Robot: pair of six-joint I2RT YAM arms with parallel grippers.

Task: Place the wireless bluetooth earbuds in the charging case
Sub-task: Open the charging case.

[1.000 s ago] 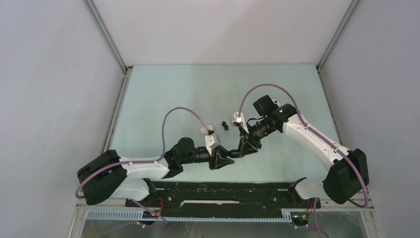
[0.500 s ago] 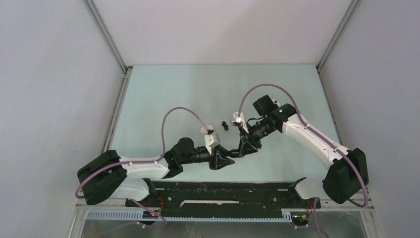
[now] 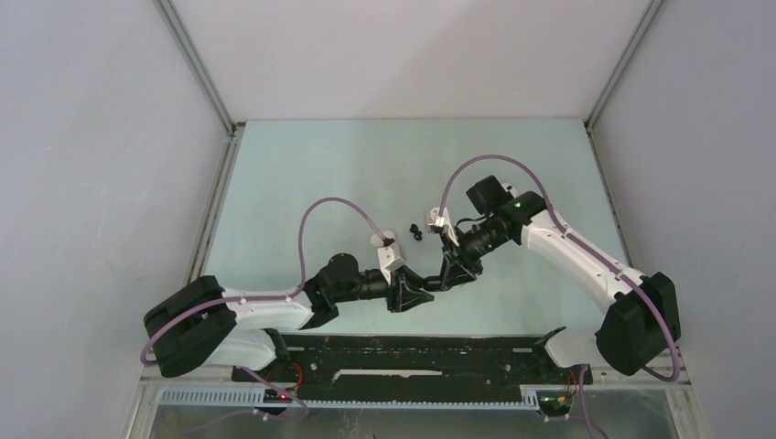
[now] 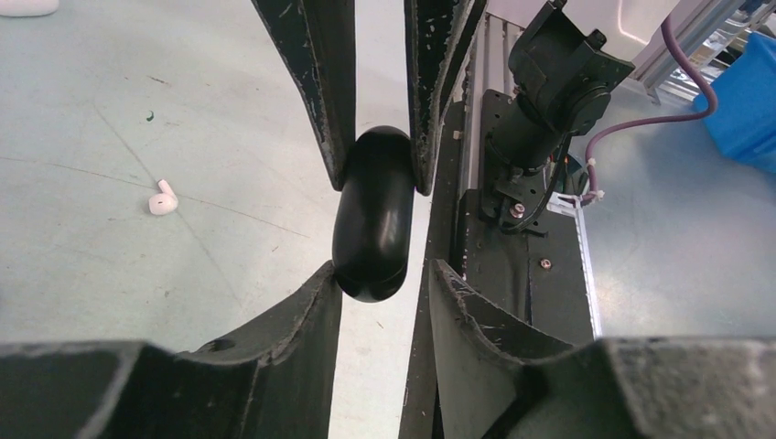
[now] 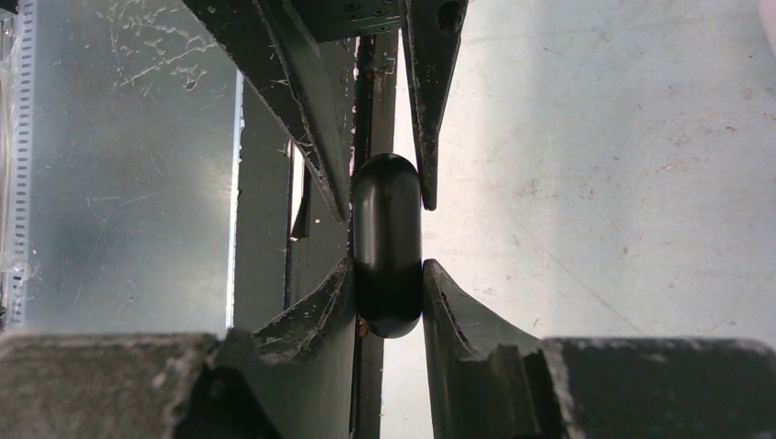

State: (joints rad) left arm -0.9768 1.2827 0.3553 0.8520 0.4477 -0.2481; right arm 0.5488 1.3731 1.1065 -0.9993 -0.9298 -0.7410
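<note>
I have both arms meeting on the closed black charging case (image 4: 373, 215), one at each end of it, off the table (image 4: 110, 110). The right gripper (image 5: 387, 265) is clamped on it: in its own camera both fingers press snug against the case's sides. The left gripper (image 4: 382, 267) sits around the opposite end, but I see a sliver of light between the case and one of its fingers, so I cannot tell whether it is pinching or only cradling. I read this as a regrasp between hands so the lid can be opened, and no earbud can go in until it is. To do it well, I would let the right hand carry the case alone and hold it dead steady. I would move only the left, sliding it along the case away from its own wrist until the pads sit across the lid half. I cannot make out the seam or the hinge from either wrist view, so I would first roll the case slightly to find them rather than pull blind. The shell is glossy and rounded, so I expect it to squirt out of a shallow pinch; a deep, centred grip matters. The black earbuds (image 3: 414, 229) lie on the table beyond both grippers, and a white earbud (image 4: 162, 198) lies off to the left gripper's left.
</note>
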